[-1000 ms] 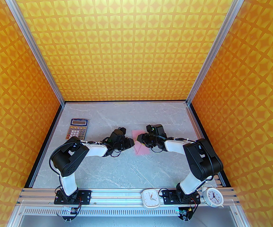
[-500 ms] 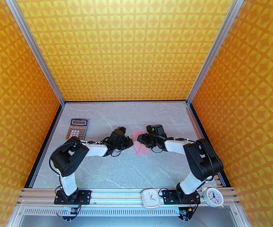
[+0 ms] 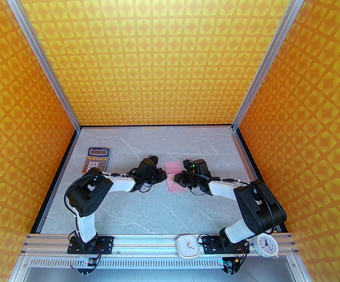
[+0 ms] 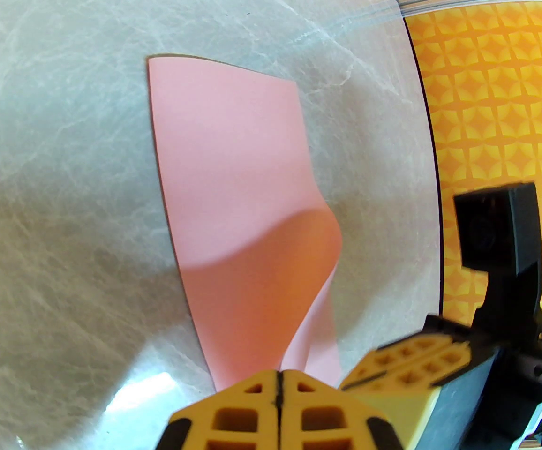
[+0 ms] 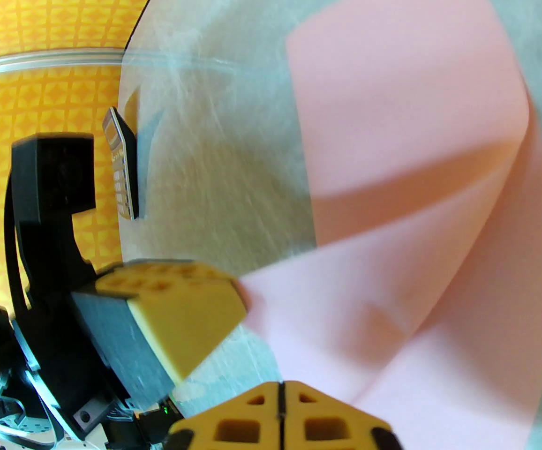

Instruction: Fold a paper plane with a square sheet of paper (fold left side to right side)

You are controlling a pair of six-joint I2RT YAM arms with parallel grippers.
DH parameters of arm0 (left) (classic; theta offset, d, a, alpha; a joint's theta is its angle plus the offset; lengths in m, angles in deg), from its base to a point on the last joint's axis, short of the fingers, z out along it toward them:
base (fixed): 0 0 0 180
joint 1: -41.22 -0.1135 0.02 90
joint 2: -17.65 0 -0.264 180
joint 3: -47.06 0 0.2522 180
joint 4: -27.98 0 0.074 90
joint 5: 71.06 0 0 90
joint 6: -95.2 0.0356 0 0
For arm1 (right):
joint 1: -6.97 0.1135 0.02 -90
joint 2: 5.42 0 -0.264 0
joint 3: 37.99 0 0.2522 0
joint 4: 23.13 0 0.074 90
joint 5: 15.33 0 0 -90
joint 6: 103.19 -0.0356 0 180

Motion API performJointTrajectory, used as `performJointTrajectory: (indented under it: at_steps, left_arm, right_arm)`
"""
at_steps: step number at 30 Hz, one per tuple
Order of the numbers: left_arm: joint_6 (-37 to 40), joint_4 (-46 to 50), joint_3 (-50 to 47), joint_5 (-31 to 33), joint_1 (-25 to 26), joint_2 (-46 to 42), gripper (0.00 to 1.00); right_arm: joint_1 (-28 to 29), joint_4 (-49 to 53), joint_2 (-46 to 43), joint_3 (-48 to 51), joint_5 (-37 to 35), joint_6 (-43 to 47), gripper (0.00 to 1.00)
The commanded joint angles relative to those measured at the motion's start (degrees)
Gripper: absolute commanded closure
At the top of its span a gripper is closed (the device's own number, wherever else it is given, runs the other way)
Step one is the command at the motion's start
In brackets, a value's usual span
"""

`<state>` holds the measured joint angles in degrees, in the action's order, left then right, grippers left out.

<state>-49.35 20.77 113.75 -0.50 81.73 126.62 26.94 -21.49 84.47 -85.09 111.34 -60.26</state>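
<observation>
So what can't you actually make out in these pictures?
The pink paper: partly hidden under the right arm, top view.
Whether the right jaws pinch it: blurred in the right wrist view.
The calculator keys: too small, top view; edge-on, right wrist view.
The round clock: top behind the right arm, top view.

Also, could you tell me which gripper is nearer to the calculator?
Left. The left gripper is right of the calculator, at the paper; the right gripper is farther right, over it.
</observation>
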Motion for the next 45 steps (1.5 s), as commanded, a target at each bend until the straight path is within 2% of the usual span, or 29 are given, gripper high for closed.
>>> performJointTrajectory:
  at_steps: [1,15,45]
  left_arm:
    - [2.2,1.7,1.6,-1.3,-0.5,1.1,0.96]
    - [4.1,2.9,3.3,-2.0,-1.1,2.7,0.96]
    - [4.2,1.7,4.2,-3.6,-1.6,5.2,0.95]
  right_arm:
    - [1.1,-4.4,0.6,1.4,1.5,-1.7,0.99]
    - [3.2,-5.1,4.9,1.3,0.6,-1.3,0.97]
    - [3.9,-0.6,5.1,1.5,-0.6,1.8,0.97]
